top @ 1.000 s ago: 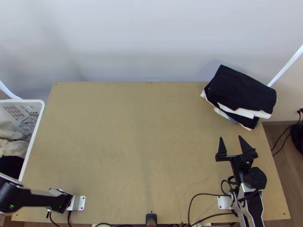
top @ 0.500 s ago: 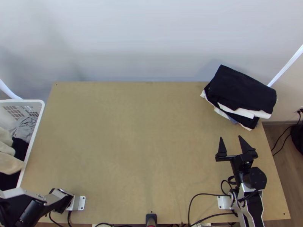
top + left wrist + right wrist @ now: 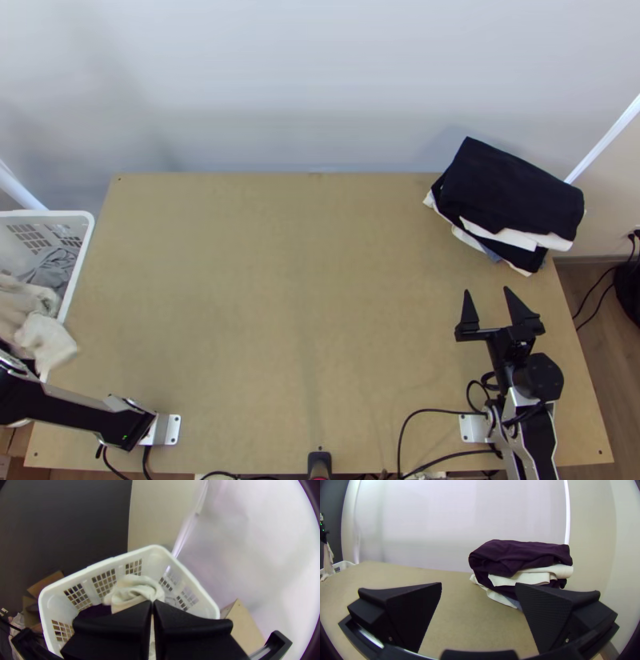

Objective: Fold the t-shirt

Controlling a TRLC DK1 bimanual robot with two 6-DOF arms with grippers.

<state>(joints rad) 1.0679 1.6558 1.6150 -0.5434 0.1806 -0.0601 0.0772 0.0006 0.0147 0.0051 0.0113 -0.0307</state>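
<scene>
The fingers of the left gripper are pressing together at their tips and clenching a bunched, cream-white soft cloth, most likely the t-shirt. I cannot tell which part they are gripping. Taking the table from above, with its far edge at twelve o'clock, the cloth is hanging at nine o'clock, its lower end draping across the rim of a white plastic basket with latticed walls toward the light wooden table. Inside that basket, a crumpled grey cloth is lying loose. The left arm is extending beyond the eight o'clock side.

Over at three o'clock, the right gripper is holding nothing, its fingers standing wide apart and pointing toward twelve. At two o'clock, a stack of folded dark and white garments is resting near the table's corner.

As for progress, the task is only beginning, in my judgement: the cloth is in grasp, but it is hanging rumpled, with no deliberate fold showing. Bringing it fully onto the table, spreading it flat, squaring its edges and making every fold are all remaining; placing it on the stack is probably coming last.
</scene>
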